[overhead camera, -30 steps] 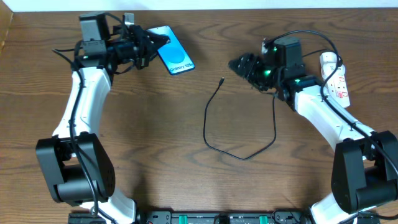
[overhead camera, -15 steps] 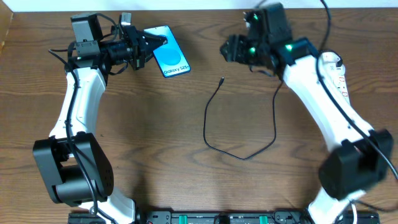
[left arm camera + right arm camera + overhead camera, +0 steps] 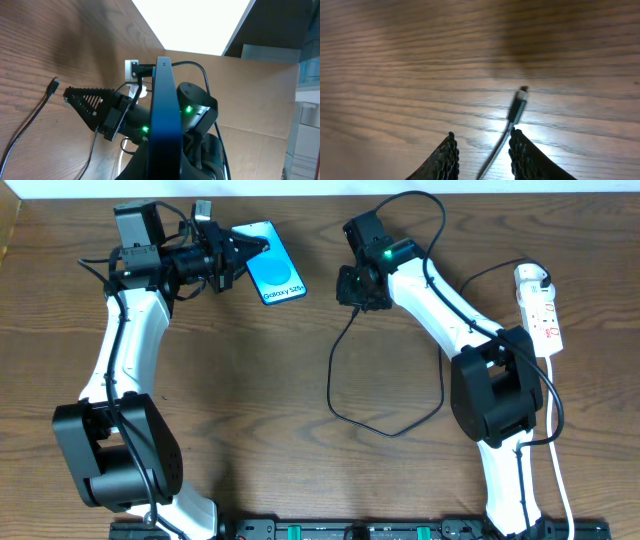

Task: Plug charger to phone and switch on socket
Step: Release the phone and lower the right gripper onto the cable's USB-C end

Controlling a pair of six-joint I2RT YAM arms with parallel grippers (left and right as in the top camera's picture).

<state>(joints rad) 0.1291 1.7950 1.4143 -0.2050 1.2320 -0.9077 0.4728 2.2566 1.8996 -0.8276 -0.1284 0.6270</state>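
The phone [image 3: 273, 263] with its light blue screen is held off the table at the back left by my left gripper [image 3: 232, 257], which is shut on its left edge. It shows edge-on in the left wrist view [image 3: 165, 115]. The charger [image 3: 333, 385] is a thin black cable looped on the table's middle. Its plug tip [image 3: 520, 97] lies on the wood just ahead of my right gripper [image 3: 483, 134]. That gripper is open and low over the table, with the cable running between its fingers, close to the right one. The gripper also shows in the overhead view [image 3: 352, 288]. The white socket [image 3: 541, 308] lies at the far right.
The socket's white cord [image 3: 560, 480] runs down the right side of the table. A cardboard wall [image 3: 260, 100] stands behind the right arm. Bare wood lies between the phone and the cable.
My right arm has swung left from near the socket and come down over the cable's plug tip. My left gripper shifted the phone slightly left, then held still.
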